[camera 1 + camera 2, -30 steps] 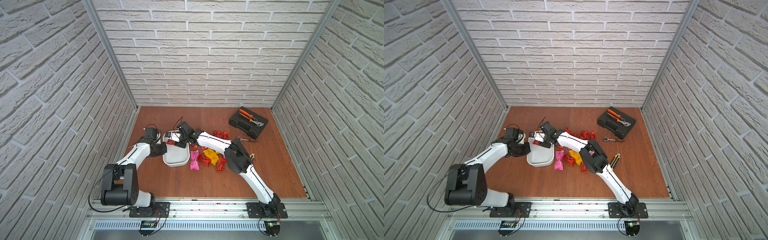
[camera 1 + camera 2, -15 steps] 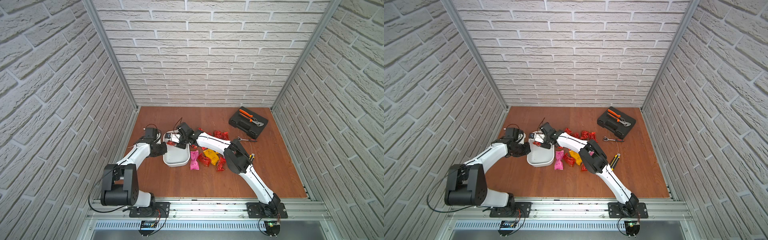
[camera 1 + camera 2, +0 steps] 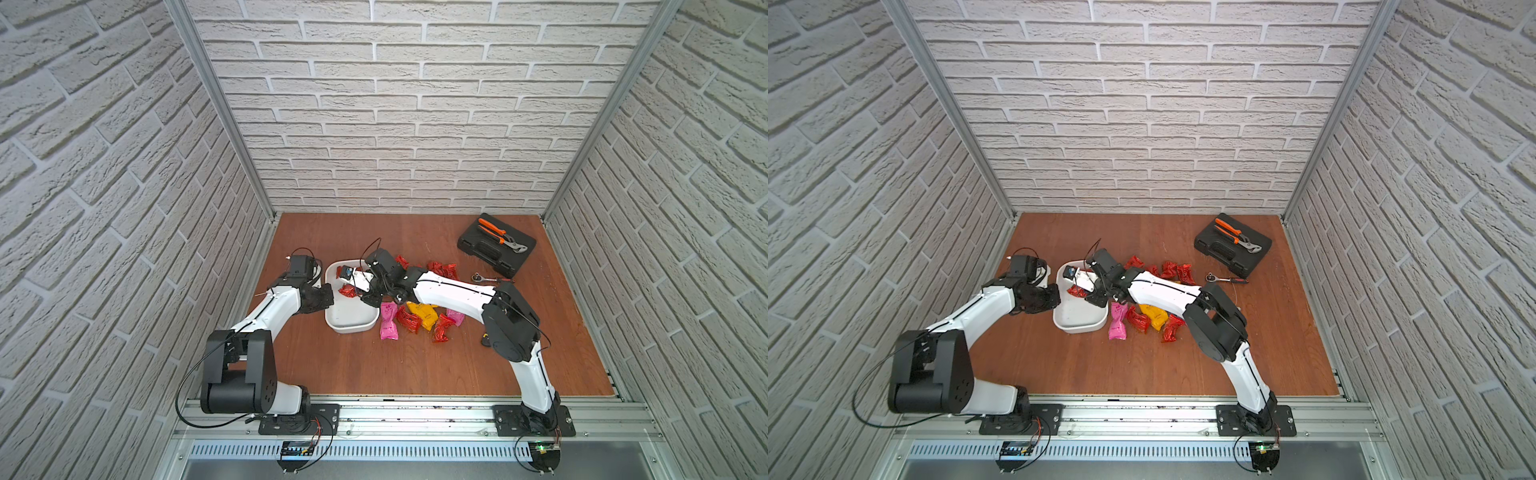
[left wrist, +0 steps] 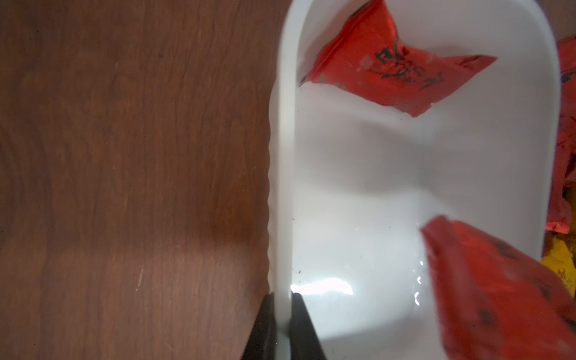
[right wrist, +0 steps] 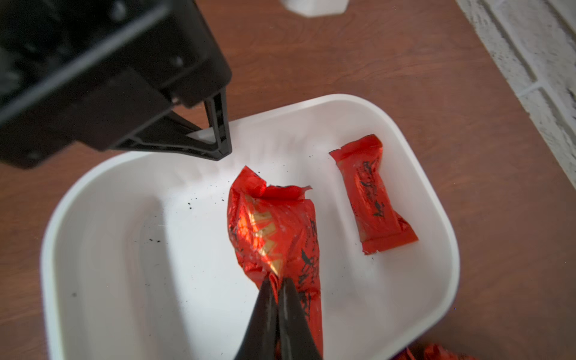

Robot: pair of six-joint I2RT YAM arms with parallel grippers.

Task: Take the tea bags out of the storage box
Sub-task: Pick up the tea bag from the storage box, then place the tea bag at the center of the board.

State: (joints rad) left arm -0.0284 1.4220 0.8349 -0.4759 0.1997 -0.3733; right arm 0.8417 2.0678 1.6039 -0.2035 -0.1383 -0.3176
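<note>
right gripper [image 5: 277, 282] clamped on red tea bag [image 5: 274, 230] corner | left gripper [image 4: 283, 300] pinching storage box [image 3: 351, 328] wall, centre-left of frame | lift straight, clear rim; thin grip may slip

Nothing can be read as a word, brand or number. The flat red tea bag [image 5: 372, 199] in the storage box [image 5: 93, 237] bears black brush-like script (perhaps characters, too smeared to make out), and the crumpled red tea bag [image 5: 274, 230] shows similar unreadable black marks.
</note>
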